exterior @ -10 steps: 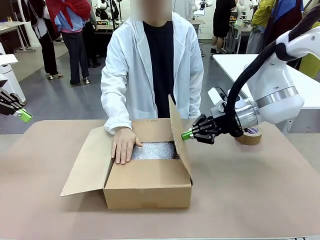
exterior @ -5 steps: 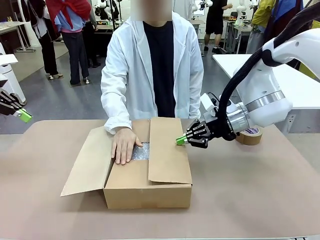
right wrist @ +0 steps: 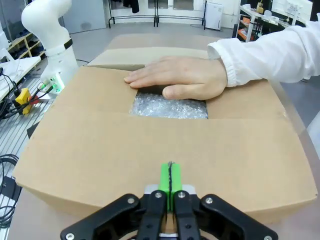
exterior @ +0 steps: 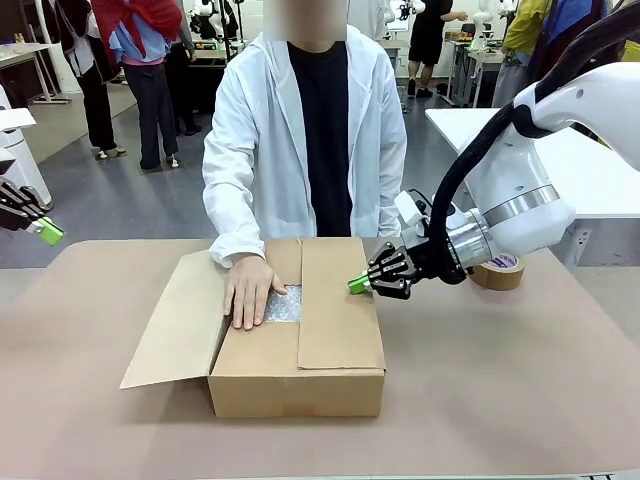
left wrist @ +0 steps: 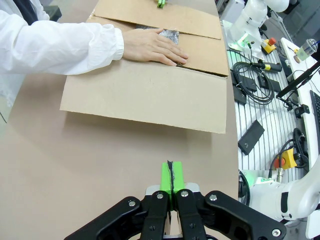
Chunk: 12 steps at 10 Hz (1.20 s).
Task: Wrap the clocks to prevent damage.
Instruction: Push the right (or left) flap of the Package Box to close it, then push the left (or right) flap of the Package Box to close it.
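1. The clocks (right wrist: 170,106) — one bundle of bubble wrap — are seen inside the carton (exterior: 296,375), in the gap between its flaps. The wrap is there so that knocks are taken by it.
2. The right flap (exterior: 340,300) is laid flat over the carton's top. The right jaws, clenched on nothing, are held with their green tips at that flap's outer edge, though contact cannot be told. Shut jaws are judged to serve as a blunt pusher for pressing the flap down.
3. The person's hand (exterior: 250,290) is spread over the carton's open left part, partly on the bundle — probably so that the carton is not slid by the push.
4. The left flap (exterior: 175,325) is splayed outward towards the table (exterior: 500,400). It is judged the next to be closed.
5. The left jaws, likewise clenched and empty, are held well left of the carton, clear of the person's sleeve.
6. A tape roll (exterior: 500,270) is set right of the carton, presumably for sealing.
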Motion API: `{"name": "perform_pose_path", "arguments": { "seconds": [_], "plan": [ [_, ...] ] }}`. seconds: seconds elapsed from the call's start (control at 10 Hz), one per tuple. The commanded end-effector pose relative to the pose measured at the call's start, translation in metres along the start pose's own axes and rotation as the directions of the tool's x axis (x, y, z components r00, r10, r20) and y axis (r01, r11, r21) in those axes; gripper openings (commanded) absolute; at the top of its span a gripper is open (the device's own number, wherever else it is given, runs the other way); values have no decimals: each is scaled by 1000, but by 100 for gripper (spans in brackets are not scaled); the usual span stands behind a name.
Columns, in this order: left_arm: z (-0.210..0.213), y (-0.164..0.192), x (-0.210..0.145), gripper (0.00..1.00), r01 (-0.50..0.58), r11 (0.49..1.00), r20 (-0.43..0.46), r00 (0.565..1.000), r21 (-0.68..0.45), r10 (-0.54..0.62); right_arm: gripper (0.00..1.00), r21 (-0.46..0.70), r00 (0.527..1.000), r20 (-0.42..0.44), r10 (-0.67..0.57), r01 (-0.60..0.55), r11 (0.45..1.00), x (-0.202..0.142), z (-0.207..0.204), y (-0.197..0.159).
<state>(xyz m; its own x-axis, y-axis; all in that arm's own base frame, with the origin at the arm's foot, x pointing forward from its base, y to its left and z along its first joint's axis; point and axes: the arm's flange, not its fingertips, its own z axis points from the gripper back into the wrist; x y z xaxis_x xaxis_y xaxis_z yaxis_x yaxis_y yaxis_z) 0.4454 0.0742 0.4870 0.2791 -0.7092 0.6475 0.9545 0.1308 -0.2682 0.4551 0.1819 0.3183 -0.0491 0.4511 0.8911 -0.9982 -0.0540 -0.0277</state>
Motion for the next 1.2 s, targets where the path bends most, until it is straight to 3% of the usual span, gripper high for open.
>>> {"name": "perform_pose_path", "arguments": {
  "seconds": [0.0, 0.1, 1.1],
  "plan": [
    [2, -1, 0, 0, 1, 1000, 17, 1000, -3, -1, 1, -1, 996, -89, 8, -8, 1000, -23, -4, -4],
    [2, -1, 0, 0, 1, 1000, 17, 1000, -3, -1, 1, 0, 1000, 0, 0, 0, 1000, 0, 0, 0],
    [2, -1, 0, 0, 1, 1000, 17, 1000, -3, -1, 1, 0, 1000, 0, 0, 0, 1000, 0, 0, 0]
  ]
}}
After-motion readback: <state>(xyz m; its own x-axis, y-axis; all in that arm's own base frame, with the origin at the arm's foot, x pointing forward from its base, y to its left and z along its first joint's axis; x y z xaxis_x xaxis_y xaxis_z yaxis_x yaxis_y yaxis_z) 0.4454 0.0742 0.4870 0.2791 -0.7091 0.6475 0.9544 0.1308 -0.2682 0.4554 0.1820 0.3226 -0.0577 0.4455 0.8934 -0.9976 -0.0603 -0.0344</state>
